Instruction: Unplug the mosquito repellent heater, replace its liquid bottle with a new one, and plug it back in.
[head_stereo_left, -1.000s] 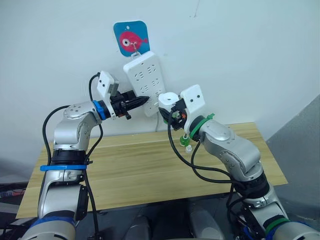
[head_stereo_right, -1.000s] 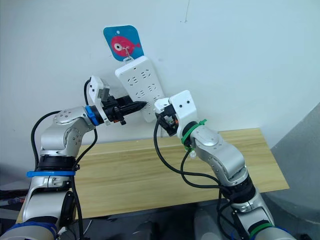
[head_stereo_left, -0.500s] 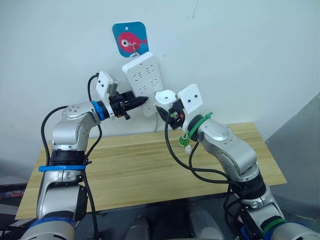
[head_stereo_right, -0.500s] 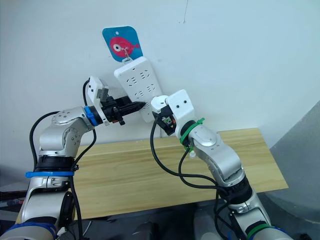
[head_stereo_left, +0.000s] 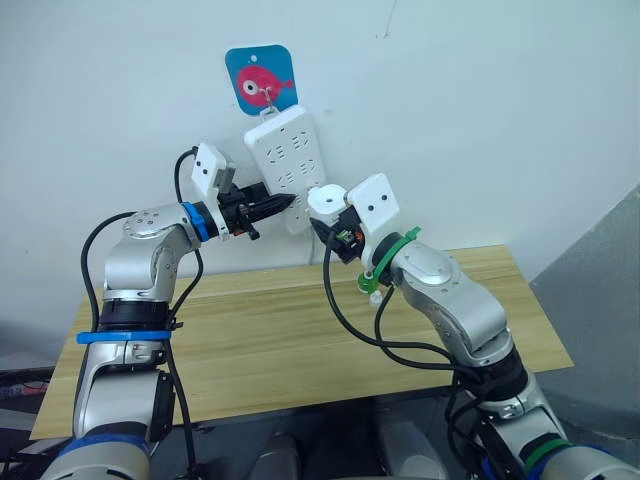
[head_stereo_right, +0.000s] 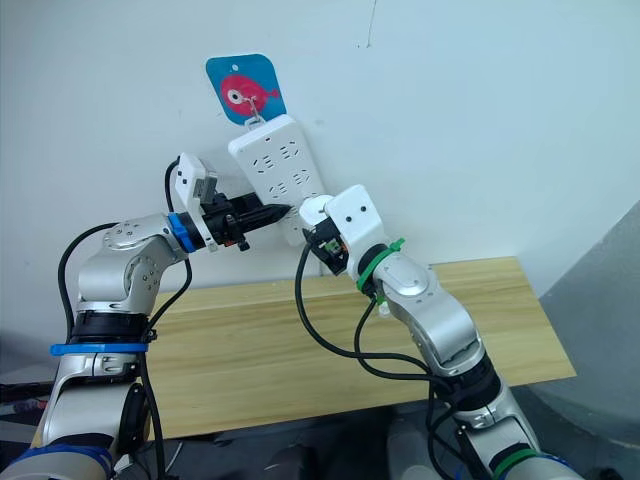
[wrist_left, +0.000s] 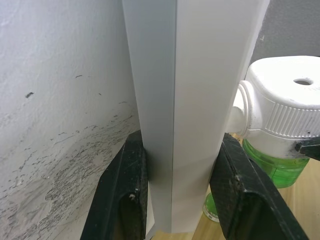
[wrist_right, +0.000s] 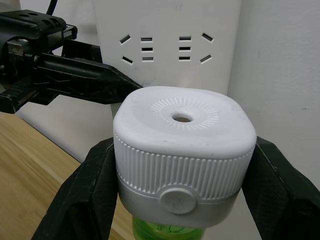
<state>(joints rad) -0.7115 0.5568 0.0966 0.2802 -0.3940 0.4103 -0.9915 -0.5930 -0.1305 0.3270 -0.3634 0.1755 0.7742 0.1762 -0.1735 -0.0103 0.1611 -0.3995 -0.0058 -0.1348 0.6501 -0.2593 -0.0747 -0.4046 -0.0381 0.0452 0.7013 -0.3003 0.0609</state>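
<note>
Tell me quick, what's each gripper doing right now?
Left gripper: closed on the edge of the power strip.
Right gripper: closed on the mosquito repellent heater, with a green bottle under it.

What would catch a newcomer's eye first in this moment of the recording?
The white power strip, hanging on the wall under a blue fish sign, is clamped at its edge by the left pincer. Right beside its lower end, the right pincer holds the mosquito repellent heater with a green bottle underneath. Behind the right arm, a white-capped green bottle stands on the wooden table.
</note>
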